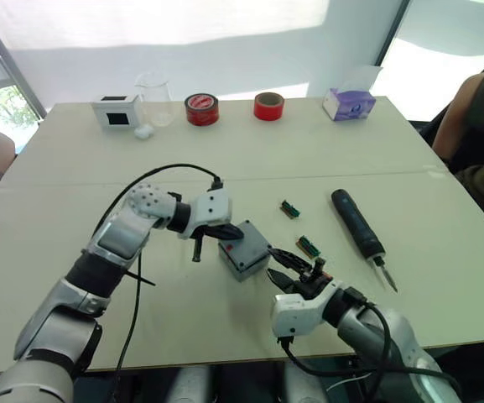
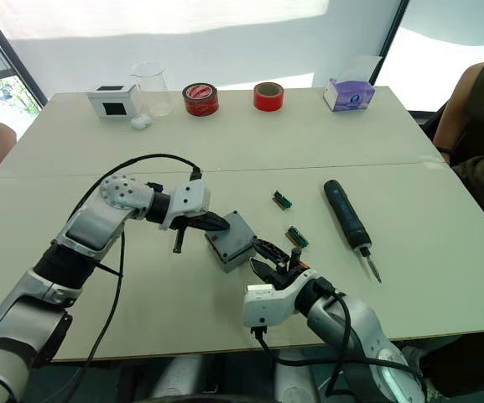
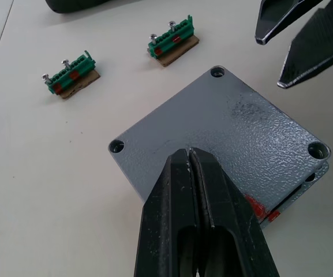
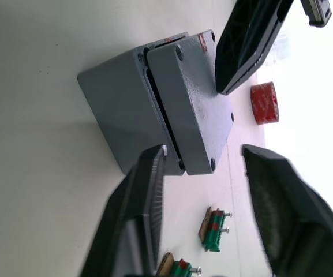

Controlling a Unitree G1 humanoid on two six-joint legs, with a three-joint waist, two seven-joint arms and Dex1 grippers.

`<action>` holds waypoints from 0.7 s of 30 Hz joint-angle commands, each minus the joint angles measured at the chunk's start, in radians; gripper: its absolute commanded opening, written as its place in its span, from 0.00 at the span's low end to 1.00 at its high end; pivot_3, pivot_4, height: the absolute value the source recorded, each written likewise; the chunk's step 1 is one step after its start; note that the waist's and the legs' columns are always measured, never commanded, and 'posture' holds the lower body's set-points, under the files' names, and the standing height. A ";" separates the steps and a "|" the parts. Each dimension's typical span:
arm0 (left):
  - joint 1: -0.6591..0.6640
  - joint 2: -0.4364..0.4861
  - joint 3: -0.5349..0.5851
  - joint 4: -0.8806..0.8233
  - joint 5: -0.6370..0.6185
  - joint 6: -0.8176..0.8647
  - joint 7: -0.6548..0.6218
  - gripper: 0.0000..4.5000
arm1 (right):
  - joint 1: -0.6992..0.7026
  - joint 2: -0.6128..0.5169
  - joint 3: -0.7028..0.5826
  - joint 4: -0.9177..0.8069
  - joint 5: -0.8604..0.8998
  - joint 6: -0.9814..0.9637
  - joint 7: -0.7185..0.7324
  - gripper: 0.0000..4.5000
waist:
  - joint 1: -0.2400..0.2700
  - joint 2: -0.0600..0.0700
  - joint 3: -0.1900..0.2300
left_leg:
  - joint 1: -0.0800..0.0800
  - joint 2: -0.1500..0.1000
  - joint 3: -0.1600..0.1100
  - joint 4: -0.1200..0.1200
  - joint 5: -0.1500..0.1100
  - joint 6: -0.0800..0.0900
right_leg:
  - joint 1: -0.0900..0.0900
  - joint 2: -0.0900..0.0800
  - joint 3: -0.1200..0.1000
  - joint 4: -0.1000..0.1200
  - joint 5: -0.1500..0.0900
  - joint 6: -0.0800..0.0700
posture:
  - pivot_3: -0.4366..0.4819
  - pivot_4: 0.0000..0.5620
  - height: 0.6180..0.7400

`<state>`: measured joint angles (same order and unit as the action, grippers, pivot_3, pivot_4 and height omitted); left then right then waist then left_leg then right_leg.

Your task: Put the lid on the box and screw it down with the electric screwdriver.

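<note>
Both end effectors work at the grey box [image 1: 243,252] near the middle of the counter [image 1: 74,168]. The left end effector [image 3: 189,158] has its two black fingers pressed together, tips resting on the top face of the lid [image 3: 229,133] close to one edge. The right end effector [image 4: 204,158] has its fingers spread apart, one at the box's near corner and the other out beyond the lid, gripping nothing.

The lid already sits on the box, but the right wrist view shows a dark seam between them and the lid looks slightly shifted against the box wall, so it may not be fully seated or square. A small red mark shows at that seam. The corner holes of the lid look empty, with no screw heads seen in them. I judge the placing step nearly done, with alignment perhaps left to finish and all the screwing still to do.

The electric screwdriver [image 1: 359,228] lies untouched on the counter, apart from the box on the robot's right, bit pointing toward the near edge. Two small green terminal blocks [image 1: 299,228] lie between box and screwdriver.

Along the far edge stand a white box with a black screen [image 1: 116,111], a clear beaker [image 1: 155,99] that looks empty, two red tape rolls [image 1: 201,109] and a purple tissue box [image 1: 348,102] with a tissue sticking up. What the grey box holds is hidden under its lid.
</note>
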<state>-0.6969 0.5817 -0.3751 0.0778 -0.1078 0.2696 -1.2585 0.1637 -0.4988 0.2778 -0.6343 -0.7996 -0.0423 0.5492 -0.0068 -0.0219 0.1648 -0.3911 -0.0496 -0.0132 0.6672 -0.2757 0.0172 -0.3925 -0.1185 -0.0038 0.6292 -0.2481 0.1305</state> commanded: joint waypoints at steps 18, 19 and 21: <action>-0.118 0.007 0.229 0.024 -0.230 0.320 0.058 0.00 | -0.119 0.027 -0.158 0.000 0.351 0.169 0.106 0.03 | -0.003 0.000 0.003 | -0.002 0.001 0.000 -0.001 0.000 0.000 | -0.003 0.000 -0.001 0.000 0.000 0.000 | 0.48 0.27 1.00; -0.125 0.008 0.219 0.057 -0.201 0.292 0.074 0.00 | -0.141 0.026 -0.159 0.012 0.356 0.171 0.101 0.03 | -0.003 0.000 0.003 | -0.002 0.001 0.000 -0.001 0.000 0.000 | -0.003 0.000 -0.001 0.000 0.000 0.000 | 0.48 0.27 1.00; -0.132 0.008 0.206 0.091 -0.172 0.257 0.089 0.00 | -0.162 0.022 -0.157 0.023 0.362 0.174 0.092 0.03 | -0.004 0.000 0.003 | -0.002 0.001 0.000 -0.001 0.000 0.000 | -0.003 0.000 -0.001 0.000 0.000 0.000 | 0.48 0.27 1.00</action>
<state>-0.8255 0.5861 -0.1708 0.1498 -0.3041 0.5601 -1.1849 0.0150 -0.4778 0.1312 -0.6003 -0.4563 0.1312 0.6522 -0.0105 -0.0216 0.1678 -0.3934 -0.0488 -0.0132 0.6656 -0.2759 0.0173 -0.3961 -0.1184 -0.0044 0.6288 -0.2483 0.1306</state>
